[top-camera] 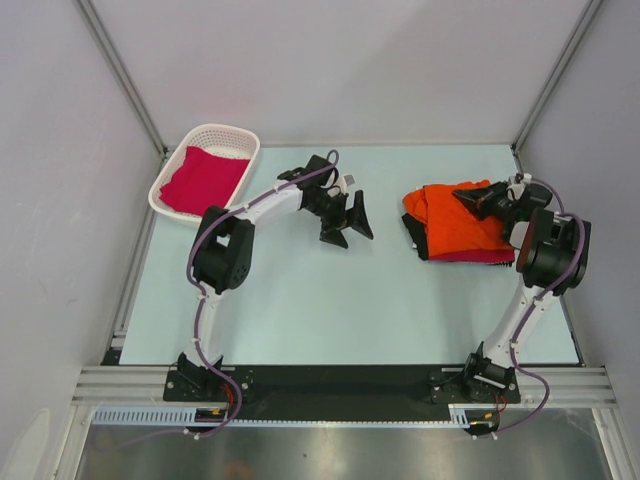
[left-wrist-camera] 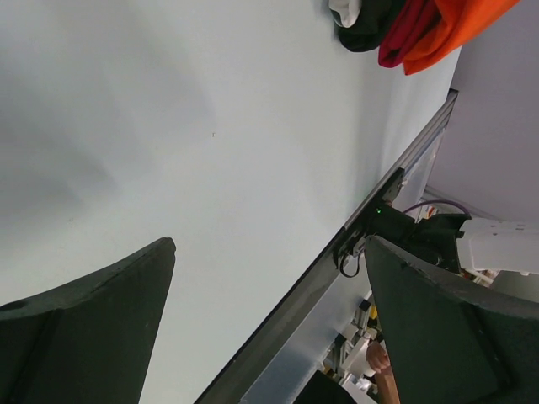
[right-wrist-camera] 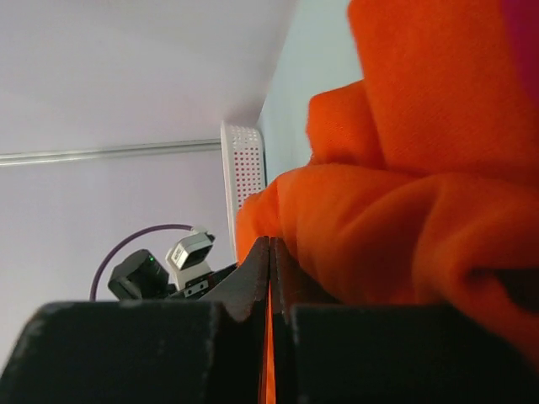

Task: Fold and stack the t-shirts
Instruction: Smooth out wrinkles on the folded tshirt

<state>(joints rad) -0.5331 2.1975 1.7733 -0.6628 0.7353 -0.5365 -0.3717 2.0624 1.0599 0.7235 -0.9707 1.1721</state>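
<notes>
A white lattice basket (top-camera: 228,131) is set at the table's (top-camera: 300,310) far left, with a crimson t-shirt (top-camera: 205,178) lying in it. The orange t-shirt (top-camera: 450,218) is piled far right over a second crimson t-shirt (top-camera: 470,257). The right gripper (top-camera: 466,196) is clamped on an orange fold, shown in its wrist view and the top view. The left gripper (top-camera: 348,235) is held wide open over bare table, well apart from the pile; a dark layer (left-wrist-camera: 366,29) is shown from the left wrist and the top
</notes>
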